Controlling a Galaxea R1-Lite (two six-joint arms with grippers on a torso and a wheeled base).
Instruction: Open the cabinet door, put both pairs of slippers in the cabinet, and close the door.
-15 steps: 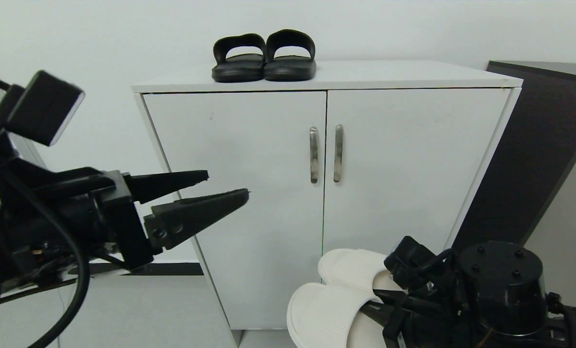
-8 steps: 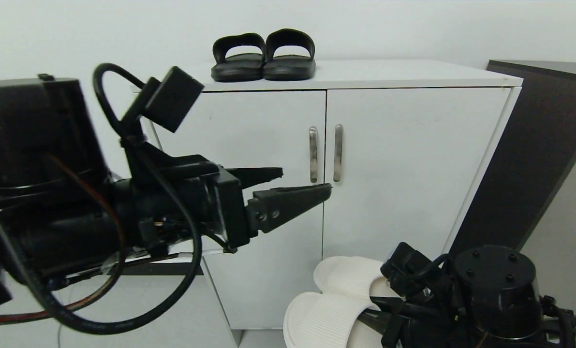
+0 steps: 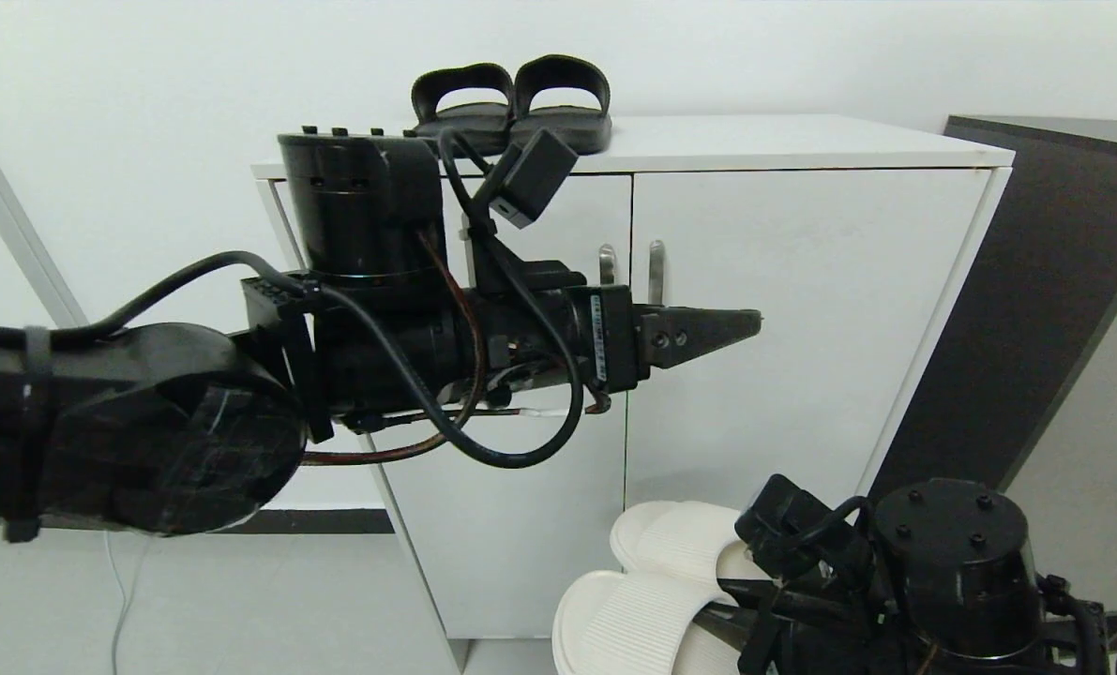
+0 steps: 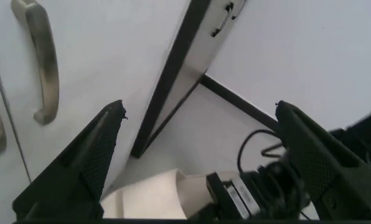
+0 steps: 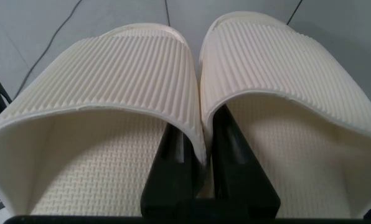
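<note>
The white cabinet (image 3: 802,309) has both doors shut, with two metal handles (image 3: 656,262) at its middle. A black pair of slippers (image 3: 511,98) sits on its top. My left gripper (image 3: 753,323) is held level in front of the right door, just past the handles. Its jaws are open in the left wrist view (image 4: 198,118), where one handle (image 4: 41,62) runs beside one finger. My right gripper (image 5: 201,155) is shut on the inner edges of the white pair of slippers (image 3: 638,581), held low in front of the cabinet's base.
A dark panel (image 3: 1046,309) stands against the cabinet's right side. The white wall lies behind, with a black baseboard (image 3: 324,520) at the lower left. A thin cable (image 3: 119,581) hangs down to the floor on the left.
My left arm has swung to the right across the cabinet front, from beside the left door to past the handles. The right arm and the white slippers have hardly moved.
</note>
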